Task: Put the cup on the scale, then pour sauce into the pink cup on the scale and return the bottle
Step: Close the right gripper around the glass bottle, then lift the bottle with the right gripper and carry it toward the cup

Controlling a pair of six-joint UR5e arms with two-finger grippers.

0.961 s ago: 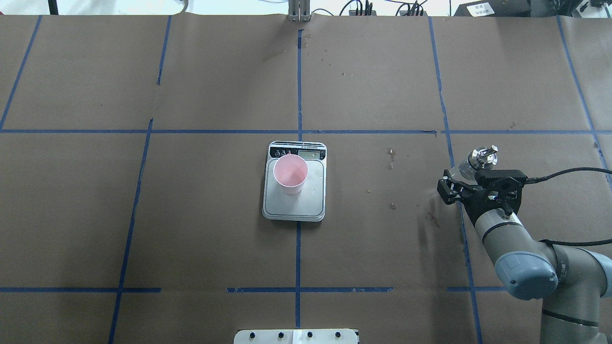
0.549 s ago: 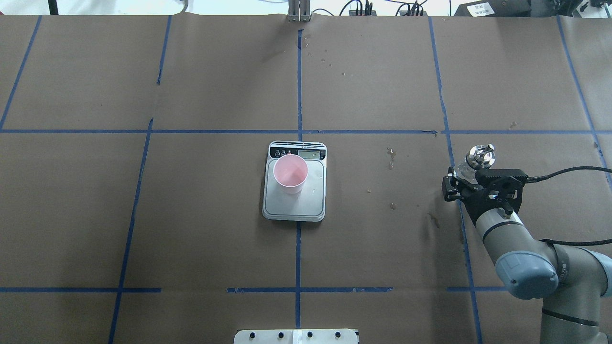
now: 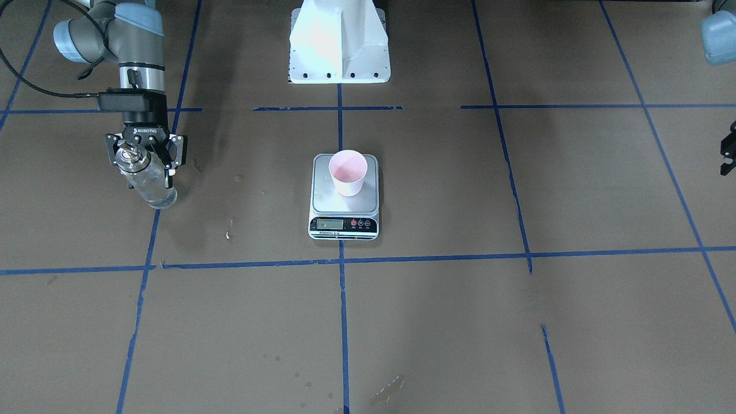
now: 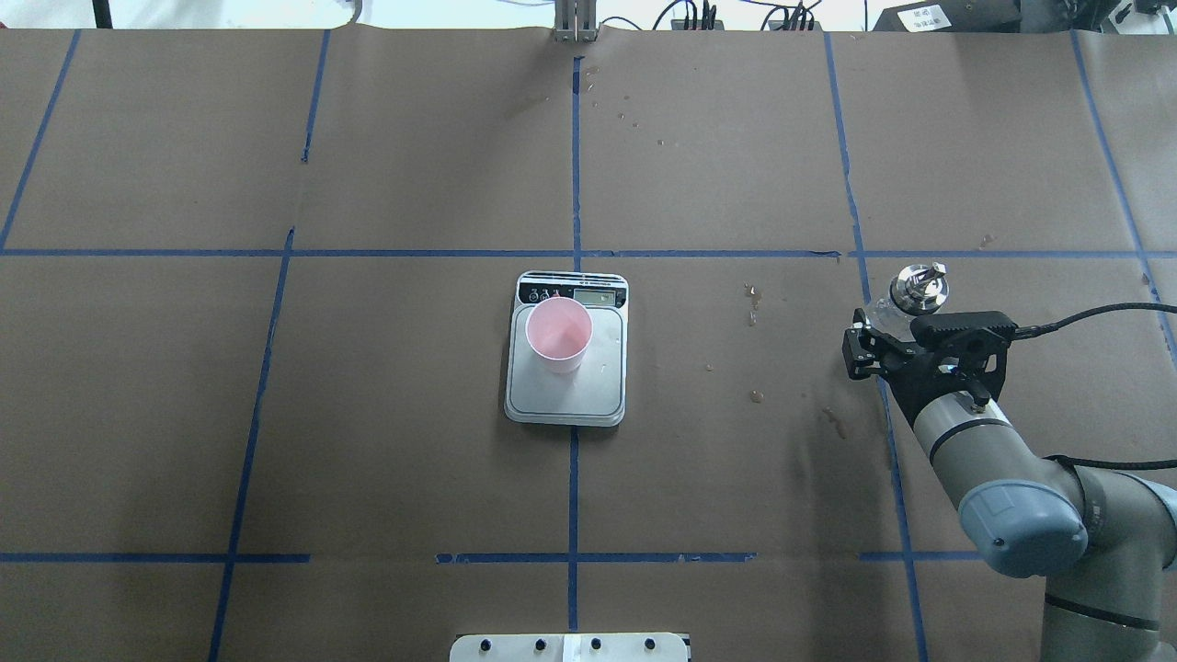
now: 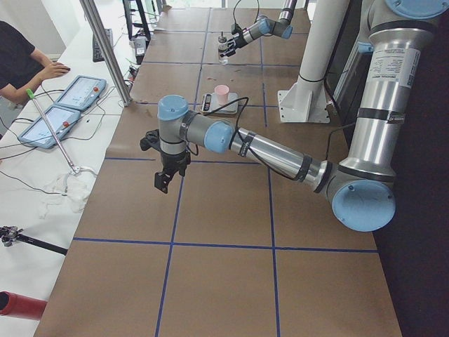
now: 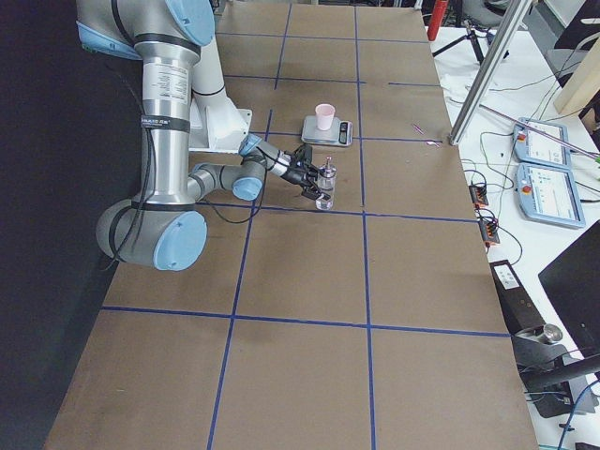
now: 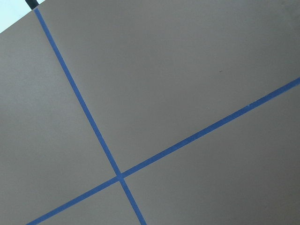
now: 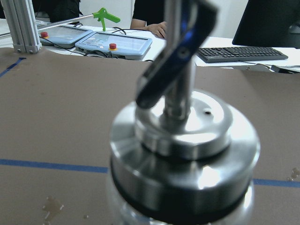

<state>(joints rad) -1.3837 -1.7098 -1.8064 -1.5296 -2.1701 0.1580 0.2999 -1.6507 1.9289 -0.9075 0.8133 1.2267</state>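
Note:
The pink cup (image 4: 557,333) stands upright on the back half of the scale (image 4: 565,397), near its display, at the table's middle. Far off on the robot's right hangs the clear glass bottle (image 3: 152,185) with its silver pourer cap (image 4: 919,287). My right gripper (image 3: 144,165) reaches in at a slant from behind and is shut on the bottle's body. In the right wrist view the cap (image 8: 187,154) fills the frame and the fingers are hidden. The sauce shows only as clear glass. My left gripper (image 5: 163,184) hangs over bare paper, far from the scale; its jaws are unclear.
Brown paper with blue tape lines covers the table. Wet stains (image 4: 754,303) lie between scale and bottle. The white robot pedestal (image 3: 339,46) stands behind the scale. A person sits at a side desk (image 5: 21,63) with tablets (image 5: 77,95), past a metal post (image 5: 105,49).
The right gripper and the bottle have moved together a little away from the robot. The bottle has gone from tilted to nearly upright. Cup and scale have not moved.

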